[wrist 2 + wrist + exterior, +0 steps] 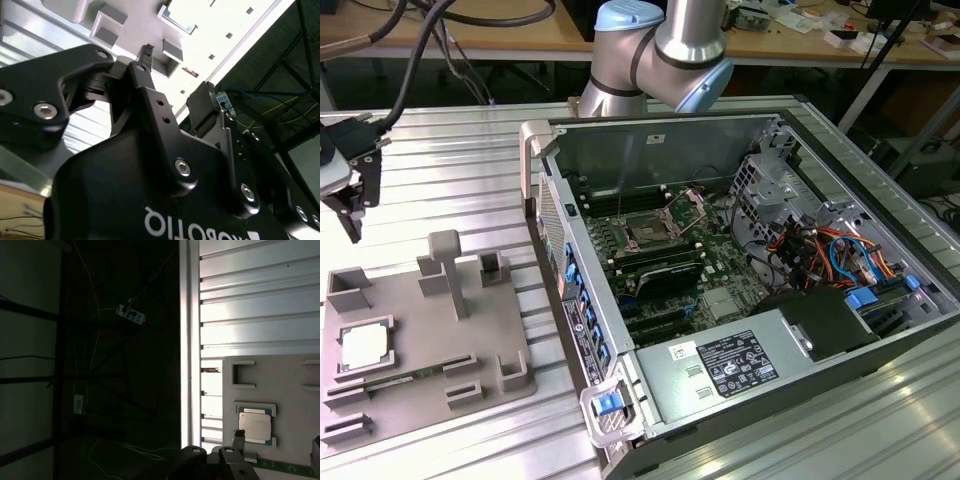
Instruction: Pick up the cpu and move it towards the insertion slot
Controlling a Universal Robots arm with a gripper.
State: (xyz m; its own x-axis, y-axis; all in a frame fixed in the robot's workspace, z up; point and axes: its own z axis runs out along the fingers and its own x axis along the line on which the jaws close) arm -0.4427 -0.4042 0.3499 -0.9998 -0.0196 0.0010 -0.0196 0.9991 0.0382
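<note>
— A ribbed metal table (450, 140) carries a grey tray (420, 330) at the exterior view's lower left, with an open computer case (650, 150) to its right.
— Where is the cpu (365, 347)?
— It lies in a tray recess, pale top up. The first wrist view brings it close, one fingertip (239, 439) in the foreground near it. The exterior view adds the insertion slot (648, 230), inside the case.
— And the arm (660, 45)?
— It enters at top centre. The gripper (353, 205) hangs at the left edge above the tray, jaws apart, grasping nothing. The stretch between them is cut off.
</note>
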